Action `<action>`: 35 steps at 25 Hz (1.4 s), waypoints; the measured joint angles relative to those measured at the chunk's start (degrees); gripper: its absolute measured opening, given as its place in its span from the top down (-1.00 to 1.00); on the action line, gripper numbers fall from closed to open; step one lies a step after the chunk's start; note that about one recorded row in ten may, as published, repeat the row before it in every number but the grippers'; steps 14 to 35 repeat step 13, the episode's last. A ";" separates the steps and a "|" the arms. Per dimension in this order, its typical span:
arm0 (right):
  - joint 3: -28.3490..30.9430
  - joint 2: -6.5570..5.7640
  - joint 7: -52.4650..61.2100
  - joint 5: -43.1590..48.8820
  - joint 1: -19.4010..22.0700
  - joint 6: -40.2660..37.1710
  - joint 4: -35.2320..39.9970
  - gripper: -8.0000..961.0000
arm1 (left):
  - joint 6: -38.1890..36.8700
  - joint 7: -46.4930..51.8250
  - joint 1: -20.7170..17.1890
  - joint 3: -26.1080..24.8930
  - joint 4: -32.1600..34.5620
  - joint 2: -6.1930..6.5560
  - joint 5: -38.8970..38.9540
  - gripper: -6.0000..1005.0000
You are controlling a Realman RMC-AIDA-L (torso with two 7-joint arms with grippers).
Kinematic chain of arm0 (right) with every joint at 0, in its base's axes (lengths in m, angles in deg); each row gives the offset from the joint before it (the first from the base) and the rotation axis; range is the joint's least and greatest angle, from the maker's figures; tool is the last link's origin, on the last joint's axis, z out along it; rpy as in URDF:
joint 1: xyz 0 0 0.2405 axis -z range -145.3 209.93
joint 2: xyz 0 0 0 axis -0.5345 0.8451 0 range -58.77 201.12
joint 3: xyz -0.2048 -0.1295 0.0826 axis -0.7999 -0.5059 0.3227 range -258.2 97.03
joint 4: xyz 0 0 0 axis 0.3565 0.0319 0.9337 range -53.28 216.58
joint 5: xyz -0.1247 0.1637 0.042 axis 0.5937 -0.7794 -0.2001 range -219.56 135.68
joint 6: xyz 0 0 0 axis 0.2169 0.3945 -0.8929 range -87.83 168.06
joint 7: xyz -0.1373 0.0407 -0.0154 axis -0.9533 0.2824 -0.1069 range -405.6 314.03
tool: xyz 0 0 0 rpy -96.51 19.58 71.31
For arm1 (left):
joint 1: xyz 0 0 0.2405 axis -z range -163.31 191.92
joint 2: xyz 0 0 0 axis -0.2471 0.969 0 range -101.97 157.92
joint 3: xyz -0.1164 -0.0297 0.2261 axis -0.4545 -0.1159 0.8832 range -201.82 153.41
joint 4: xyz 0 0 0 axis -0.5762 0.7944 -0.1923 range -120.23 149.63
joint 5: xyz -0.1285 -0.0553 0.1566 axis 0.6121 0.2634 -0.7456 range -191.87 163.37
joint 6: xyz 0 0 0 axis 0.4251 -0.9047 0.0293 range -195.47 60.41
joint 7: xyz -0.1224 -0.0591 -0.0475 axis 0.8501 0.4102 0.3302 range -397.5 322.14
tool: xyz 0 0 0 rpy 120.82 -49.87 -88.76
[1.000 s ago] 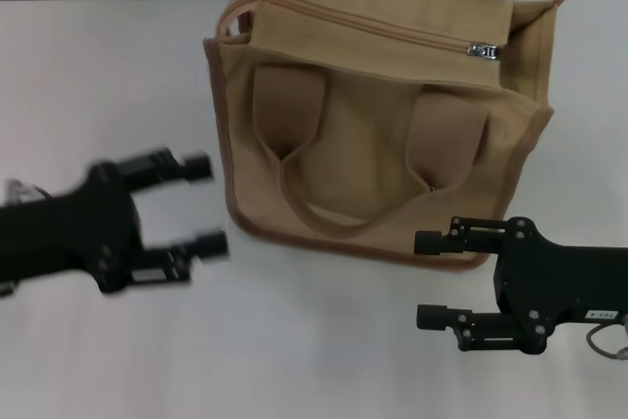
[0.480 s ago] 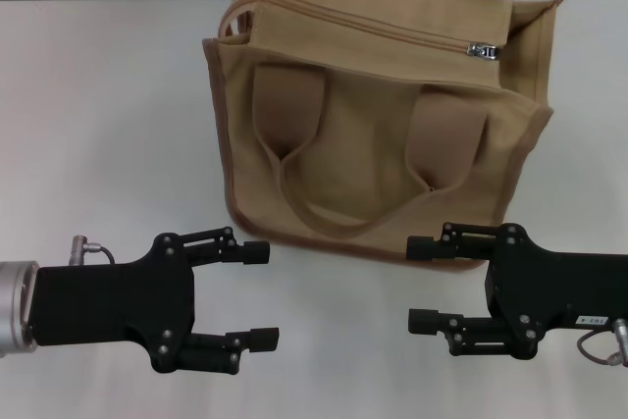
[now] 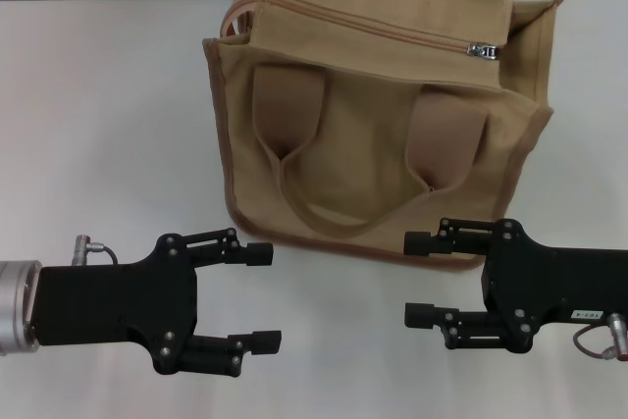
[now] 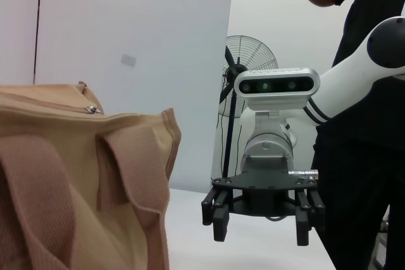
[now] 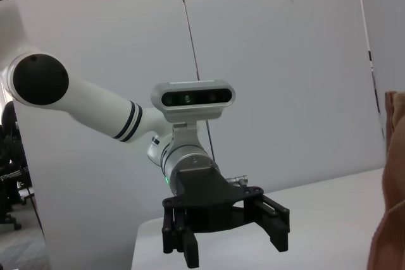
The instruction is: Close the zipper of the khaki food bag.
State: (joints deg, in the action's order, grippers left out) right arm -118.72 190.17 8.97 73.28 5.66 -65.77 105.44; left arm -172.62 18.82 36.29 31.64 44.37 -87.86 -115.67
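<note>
Both arms reached in low over the table. The left gripper (image 3: 265,298) and right gripper (image 3: 417,278) were spread, empty, pointing at each other, near the khaki food bag (image 3: 373,115) behind them.

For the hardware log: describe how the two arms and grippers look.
Both grippers, the left gripper and the right gripper, are matte black with two slim fingers and visible screws. Silver wrist collars carry a wide camera bar; the arm links are white with black joint bands. A thin cable loops by each wrist.
</note>
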 joint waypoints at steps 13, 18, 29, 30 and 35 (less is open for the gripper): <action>0.00 0.00 -0.01 0.00 -0.32 0.21 0.03 -0.47 | -0.19 0.31 0.01 0.06 -0.05 0.00 -0.69 -0.66; 0.00 0.00 -0.01 0.00 -0.32 0.21 0.03 -0.47 | -0.19 0.31 0.01 0.06 -0.05 0.00 -0.69 -0.66; 0.00 0.00 -0.01 0.00 -0.32 0.21 0.03 -0.47 | -0.19 0.31 0.01 0.06 -0.05 0.00 -0.69 -0.66; 0.00 0.00 -0.01 0.00 -0.32 0.21 0.03 -0.47 | -0.19 0.31 0.01 0.06 -0.05 0.00 -0.69 -0.66; 0.00 0.00 -0.01 0.00 -0.32 0.21 0.03 -0.47 | -0.19 0.31 0.01 0.06 -0.05 0.00 -0.69 -0.66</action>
